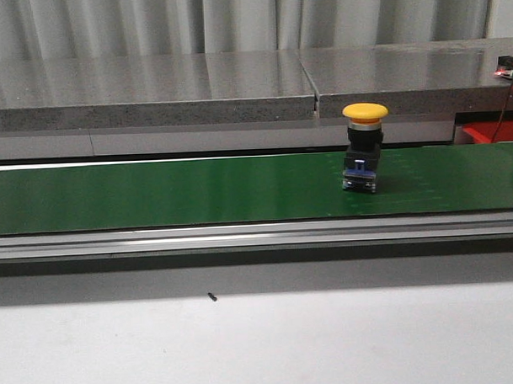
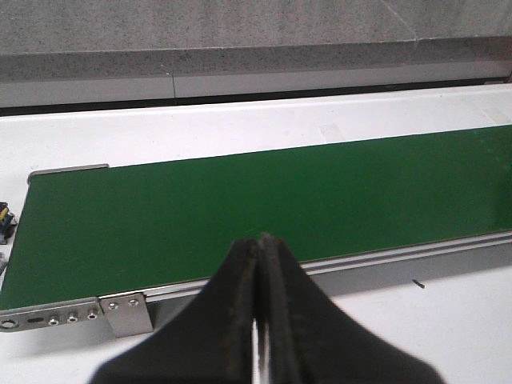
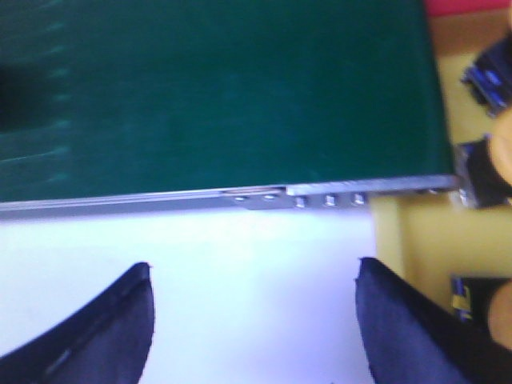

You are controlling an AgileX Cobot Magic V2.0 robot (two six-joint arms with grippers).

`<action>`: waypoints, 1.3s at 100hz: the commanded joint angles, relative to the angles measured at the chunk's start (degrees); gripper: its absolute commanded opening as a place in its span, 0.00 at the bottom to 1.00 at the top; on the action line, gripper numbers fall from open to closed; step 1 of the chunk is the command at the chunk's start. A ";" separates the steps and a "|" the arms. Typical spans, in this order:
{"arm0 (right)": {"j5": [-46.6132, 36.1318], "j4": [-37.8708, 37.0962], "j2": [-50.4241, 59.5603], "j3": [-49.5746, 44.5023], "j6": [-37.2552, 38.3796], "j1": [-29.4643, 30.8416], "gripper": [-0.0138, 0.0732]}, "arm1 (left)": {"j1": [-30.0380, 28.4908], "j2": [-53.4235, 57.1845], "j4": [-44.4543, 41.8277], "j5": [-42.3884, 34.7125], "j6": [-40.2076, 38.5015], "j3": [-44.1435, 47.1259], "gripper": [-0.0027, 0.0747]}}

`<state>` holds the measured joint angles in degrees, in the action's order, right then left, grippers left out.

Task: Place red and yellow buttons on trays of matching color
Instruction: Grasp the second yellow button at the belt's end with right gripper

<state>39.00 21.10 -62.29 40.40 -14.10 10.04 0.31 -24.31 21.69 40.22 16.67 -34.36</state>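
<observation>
Long green belt [image 1: 155,193] stretching across the table [image 1: 262,343] — yellow button [image 1: 364,146] standing upright on it, toward the right. Yellow tray [image 3: 416,240] just past the belt's end. Left gripper [image 2: 259,264] pressed together, right gripper [image 3: 252,296] spread wide — both holding nothing.

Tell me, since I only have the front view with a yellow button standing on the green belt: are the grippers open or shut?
Observer: The left gripper is shut, with nothing between its fingers.
Operator: And the right one?
Observer: The right gripper is open, over the white table near the green belt.
Operator: Is there a tray close to it?
Observer: Yes, a yellow tray sits just past the belt's end, already holding yellow buttons.
</observation>
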 commanded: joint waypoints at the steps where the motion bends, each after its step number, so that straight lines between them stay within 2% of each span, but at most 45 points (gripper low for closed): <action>1: 0.03 1.01 0.81 4.74 -2.26 -3.15 0.77 | 0.47 -0.39 1.44 -3.51 -0.07 -1.49 0.01; 39: 8.25 1.01 -11.47 21.57 -3.54 -13.52 0.77 | 0.47 -0.39 1.44 -3.51 -0.07 -1.49 0.01; 59: 8.49 1.01 -19.16 28.18 -4.08 -17.72 0.77 | 0.47 -0.39 1.44 -3.51 -0.07 -1.49 0.01; 102: 6.31 0.74 -29.48 32.81 -4.31 -18.26 0.76 | 0.47 -0.39 1.44 -3.51 -0.07 -1.49 0.01; 112: 5.21 0.61 -29.92 32.81 -4.31 -18.26 0.68 | 0.47 -0.39 1.44 -3.51 -0.07 -1.49 0.01; 124: 5.01 0.55 -29.96 32.81 -4.31 -18.21 0.47 | 0.47 -0.39 1.44 -3.51 -0.07 -1.49 0.01; 130: 4.91 0.26 -29.96 32.81 -4.31 -18.21 0.41 | 0.47 -0.39 1.44 -3.51 -0.07 -1.49 0.01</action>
<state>45.88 20.91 -94.44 71.46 -17.56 -8.26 0.31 -24.31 21.69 40.22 16.67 -34.36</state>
